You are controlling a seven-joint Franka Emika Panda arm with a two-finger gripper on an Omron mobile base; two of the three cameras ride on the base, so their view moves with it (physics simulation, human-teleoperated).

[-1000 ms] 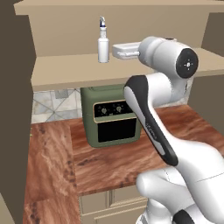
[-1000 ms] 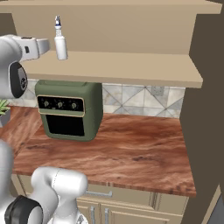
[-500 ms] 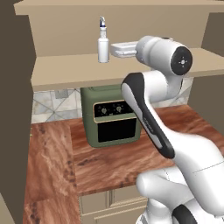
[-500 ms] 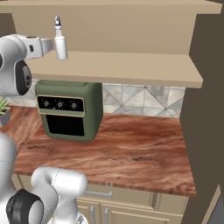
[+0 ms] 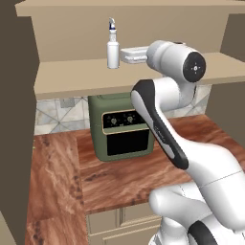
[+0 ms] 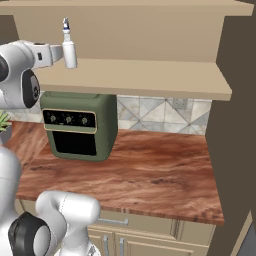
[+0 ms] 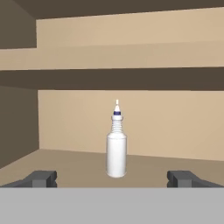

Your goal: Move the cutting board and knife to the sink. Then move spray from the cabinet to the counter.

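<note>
Arm reared high off the base, elbow bent, forearm and hand laid out level over the cabinet [image 5: 72, 79] shelf. Hand points toward the spray [image 5: 113, 49], level with it. Gripper [image 7: 113, 179] spread wide, nothing between its tips; the two dark fingertips [image 7: 40, 178] stand far apart at the bottom of the hand view, one on each side of the bottle.

Spray stands upright on the shelf straight ahead of the gripper, centred between the tips but beyond them, not touched. White body, ribbed neck, dark collar, pale nozzle on top. In the left base view the hand's end sits just beside the bottle; in the right base view it reaches the spray [image 6: 68, 49] from the left edge.

Cabinet: plain tan, open front, broad flat shelf, back wall close behind the bottle, a second board overhead.

Below the gripper, under the shelf: a dark green countertop oven [image 5: 122, 127] with three knobs and a black door, standing on the counter [image 6: 150, 175]. Counter is glossy red-brown wood grain, beige drawer fronts beneath. Grey patterned tile backsplash [image 6: 155, 114] between counter and shelf. A bit of green plant [image 6: 4, 122] low at the left edge of the right base view.
</note>
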